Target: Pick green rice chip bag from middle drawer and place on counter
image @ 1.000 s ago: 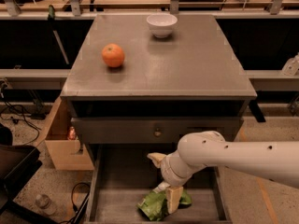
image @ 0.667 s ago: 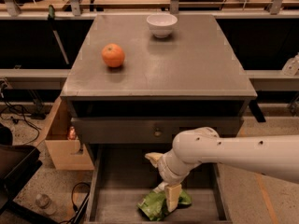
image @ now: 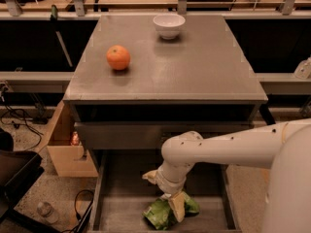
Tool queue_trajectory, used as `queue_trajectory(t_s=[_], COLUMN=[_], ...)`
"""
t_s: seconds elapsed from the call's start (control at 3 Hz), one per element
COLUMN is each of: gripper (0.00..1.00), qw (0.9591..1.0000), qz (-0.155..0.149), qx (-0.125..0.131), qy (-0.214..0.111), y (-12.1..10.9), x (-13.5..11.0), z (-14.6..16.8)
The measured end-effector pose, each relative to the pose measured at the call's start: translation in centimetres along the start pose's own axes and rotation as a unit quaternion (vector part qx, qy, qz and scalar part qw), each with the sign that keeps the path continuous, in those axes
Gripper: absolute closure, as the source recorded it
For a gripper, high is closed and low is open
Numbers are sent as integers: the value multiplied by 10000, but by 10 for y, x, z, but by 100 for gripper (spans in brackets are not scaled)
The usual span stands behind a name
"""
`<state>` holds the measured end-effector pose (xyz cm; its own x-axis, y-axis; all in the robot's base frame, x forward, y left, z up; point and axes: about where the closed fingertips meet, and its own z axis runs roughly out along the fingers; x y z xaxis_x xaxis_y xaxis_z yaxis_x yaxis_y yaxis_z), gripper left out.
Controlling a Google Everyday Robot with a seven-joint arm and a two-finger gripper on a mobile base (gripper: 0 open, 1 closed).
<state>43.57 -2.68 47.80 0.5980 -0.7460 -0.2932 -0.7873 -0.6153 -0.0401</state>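
The green rice chip bag [image: 158,213] lies crumpled on the plank floor of the open middle drawer [image: 121,212], near its front. My gripper [image: 163,197] reaches down into the drawer from the right, right above the bag. Its fingers are spread: one tan finger [image: 177,208] is coming down over the bag, the other [image: 149,176] points left, clear of it. The bag is not lifted. The grey counter [image: 194,72] is the cabinet's top above the drawer.
An orange fruit [image: 118,57] sits on the counter's left part and a white bowl [image: 168,25] at its back. My white arm [image: 233,144] crosses in front of the drawer front. A cardboard box [image: 68,152] and cables stand on the floor at left.
My arm's elbow and gripper have shifted a little to the left over the drawer. The bag has stayed where it was.
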Motion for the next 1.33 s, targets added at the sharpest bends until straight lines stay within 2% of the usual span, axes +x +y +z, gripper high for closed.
queue_trajectory(t_s=[0.33,0.67,1.0,1.33], gripper=[0,0,0,0], qw=[9983,9955,9955,9965], qz=[-368,-651,-651,-640], qx=[-455,-672,-672,-513], qy=[-19,-132,-132,-171], y=[8,18,18,18], x=[2,2,2,1], z=[27,51,51,55])
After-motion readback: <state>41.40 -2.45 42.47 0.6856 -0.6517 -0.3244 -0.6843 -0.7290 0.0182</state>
